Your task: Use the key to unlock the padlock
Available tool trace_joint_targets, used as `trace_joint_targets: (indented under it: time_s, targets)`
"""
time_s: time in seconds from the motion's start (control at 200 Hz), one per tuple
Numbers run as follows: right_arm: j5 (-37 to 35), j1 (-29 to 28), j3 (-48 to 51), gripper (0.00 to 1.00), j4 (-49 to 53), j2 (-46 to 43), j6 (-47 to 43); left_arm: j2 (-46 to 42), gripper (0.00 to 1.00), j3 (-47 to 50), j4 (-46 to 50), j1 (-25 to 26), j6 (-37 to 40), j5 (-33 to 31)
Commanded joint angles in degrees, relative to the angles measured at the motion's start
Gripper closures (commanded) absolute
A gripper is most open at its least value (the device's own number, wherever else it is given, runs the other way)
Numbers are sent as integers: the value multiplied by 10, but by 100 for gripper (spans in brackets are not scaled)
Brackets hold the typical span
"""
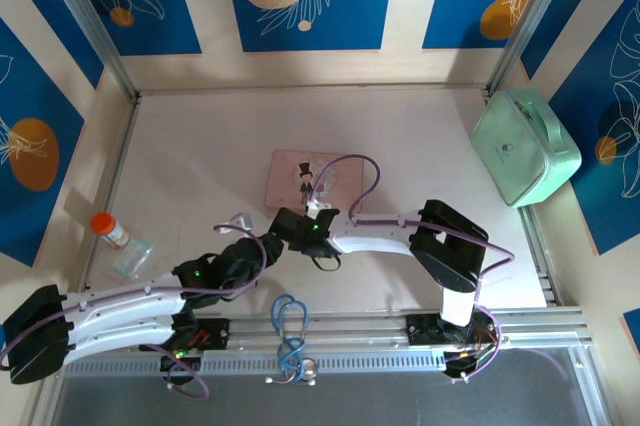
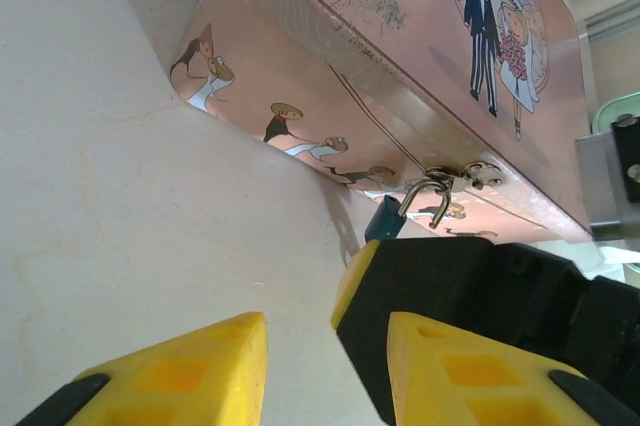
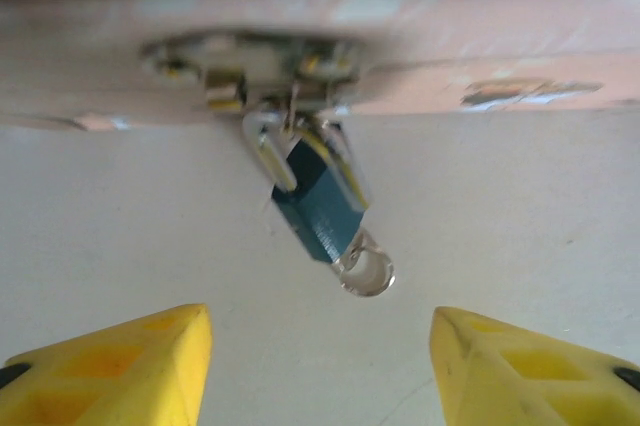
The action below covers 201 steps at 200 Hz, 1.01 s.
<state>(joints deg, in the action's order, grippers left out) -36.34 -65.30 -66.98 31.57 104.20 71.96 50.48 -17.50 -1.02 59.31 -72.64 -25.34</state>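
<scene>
The padlock [image 3: 315, 208] hangs from the hasp [image 3: 250, 61] of the pink tin [image 2: 400, 6] on the bench [image 2: 100, 206]; the right pincer [image 3: 320, 351] faces it, fingers [image 3: 140, 361] apart, empty. The left pincer [image 2: 325, 346] nearby is apart too.

Top external: high overhead, looking down on whole table [image 1: 200, 136]. Left wrist: low, close, facing pink tin [image 2: 400, 56] side. Right wrist: very close, facing padlock [image 3: 318, 208]. Shared by wrists: padlock on tin.
</scene>
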Motion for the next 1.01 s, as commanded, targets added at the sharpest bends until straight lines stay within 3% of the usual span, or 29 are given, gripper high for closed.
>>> trace_joint_targets:
  time_s: [0.0,0.095,0.22,0.35,0.43,0.635,1.0]
  targets:
    - [-85,-37,-34,35,48,-1,23,-3,59,-19,4,-31,32,23]
    - [-108,-72,-19,32,28,-24,6,-25,48,-47,52,-73,77,45]
    - [-3,-61,60,39,-131,-82,-91,-22,33,-109,129,-146,165,78]
    - [18,-45,128,39,-201,-125,-85,39,20,-175,158,-230,252,147]
    - [21,-31,174,39,-250,-145,-71,98,3,-211,157,-271,285,210]
    - [11,-10,192,44,-276,-140,-82,187,8,-246,124,-312,306,264]
    - [-58,-8,89,45,-142,-67,-96,268,23,-244,72,-338,293,301]
